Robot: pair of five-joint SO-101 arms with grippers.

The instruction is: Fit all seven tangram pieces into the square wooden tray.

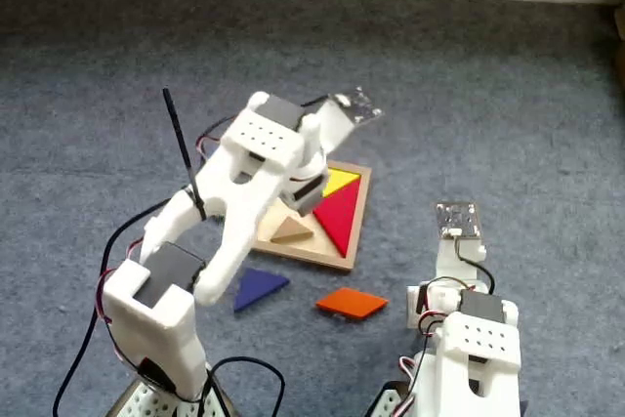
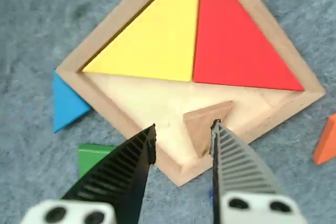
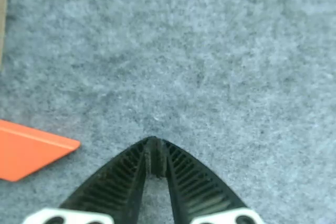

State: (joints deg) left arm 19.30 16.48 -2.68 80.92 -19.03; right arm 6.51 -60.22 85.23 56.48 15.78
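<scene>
Left wrist view: the square wooden tray [image 2: 100, 38] is lying on carpet, red triangle [image 2: 236, 45] and yellow triangle [image 2: 157, 40] filling one half, small tan triangle [image 2: 202, 127] near a corner. Left gripper [image 2: 184, 128] is hovering half open; right gripper [image 3: 156, 142] is sitting pinched closed.

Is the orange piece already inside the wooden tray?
No, the orange piece lies on the grey carpet outside the wooden tray, apart from its rim.
</scene>
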